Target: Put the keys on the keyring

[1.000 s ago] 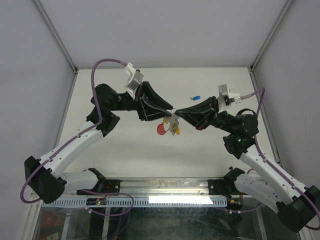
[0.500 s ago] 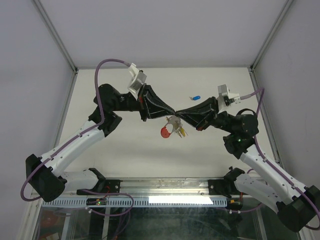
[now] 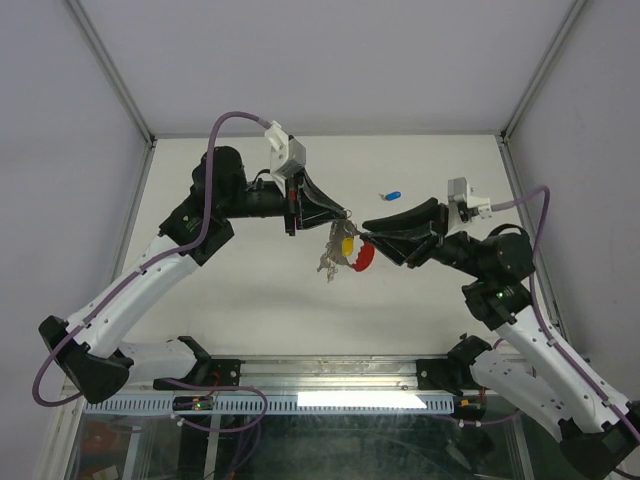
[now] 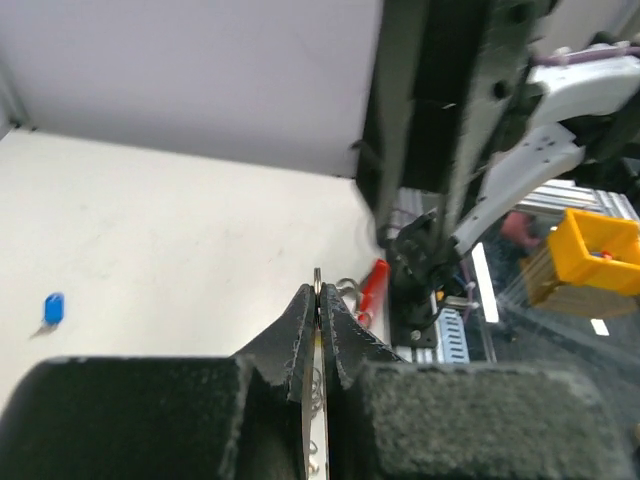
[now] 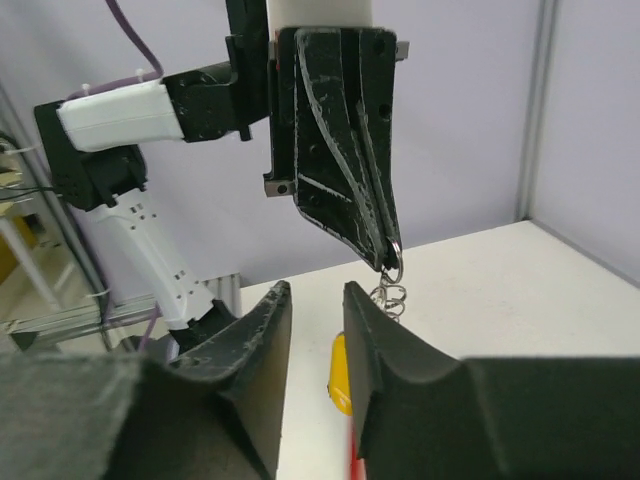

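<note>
L fingers (image 4: 303,318) clenched on thin silvery wire keyring (image 5: 394,247) above pale worktop (image 3: 250,280), red/yellow-headed small keys (image 3: 345,248) dangling; R fingers (image 5: 265,320) released beside; bunch prob. light, stiff, slippery, so pinch ring edge-on.

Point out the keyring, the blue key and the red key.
keyring (image 4: 317,282): left wrist view, its thin upper edge, seen end-on.
blue key (image 3: 390,195): top external view, its blue plastic head.
red key (image 3: 364,258): top external view, its red plastic head.
</note>
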Controlling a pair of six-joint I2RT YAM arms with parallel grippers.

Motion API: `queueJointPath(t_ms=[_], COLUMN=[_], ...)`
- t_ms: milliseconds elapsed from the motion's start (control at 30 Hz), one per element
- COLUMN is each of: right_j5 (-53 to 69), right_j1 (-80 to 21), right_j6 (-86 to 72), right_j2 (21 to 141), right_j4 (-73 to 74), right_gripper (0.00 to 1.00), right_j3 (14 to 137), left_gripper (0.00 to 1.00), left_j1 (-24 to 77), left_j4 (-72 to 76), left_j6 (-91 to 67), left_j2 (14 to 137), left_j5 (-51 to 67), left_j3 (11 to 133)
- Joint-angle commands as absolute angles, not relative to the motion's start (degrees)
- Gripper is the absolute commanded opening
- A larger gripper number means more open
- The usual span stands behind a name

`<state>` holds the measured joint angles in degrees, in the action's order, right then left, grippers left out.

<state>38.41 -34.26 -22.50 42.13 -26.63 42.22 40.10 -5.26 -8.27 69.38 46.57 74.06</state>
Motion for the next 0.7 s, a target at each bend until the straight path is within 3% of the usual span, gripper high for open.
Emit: queueJointPath(t_ms=[0, 333, 500, 667], right_j5=[31.6, 24.3, 23.8, 22.6], right_j1=[-34.2, -34.2, -34.2, -34.2], right_j6=[-15.0, -11.3, -11.5, -11.5], right_j2=[37.5, 33.4, 33.8, 33.5], right_j4=[-16.2, -8.6, -7.8, -7.2], right_gripper=[0.34, 0.42, 0.44, 0.45], right_j3=[45.0, 42.6, 40.9, 39.2], left_gripper=[0.00, 0.00, 0.00, 0.00], left_j1=[40.3, 45.2, 51.1, 52.2], left_j4=[-21.9, -40.0, -49.6, -52.8], left_j6=[3.5, 6.5, 7.9, 7.5], left_j2=[70.0, 79.6, 88.5, 90.8], left_j5=[36.2, 15.3, -3.3, -7.9], left_j3=[79.2, 85.4, 91.6, 94.6])
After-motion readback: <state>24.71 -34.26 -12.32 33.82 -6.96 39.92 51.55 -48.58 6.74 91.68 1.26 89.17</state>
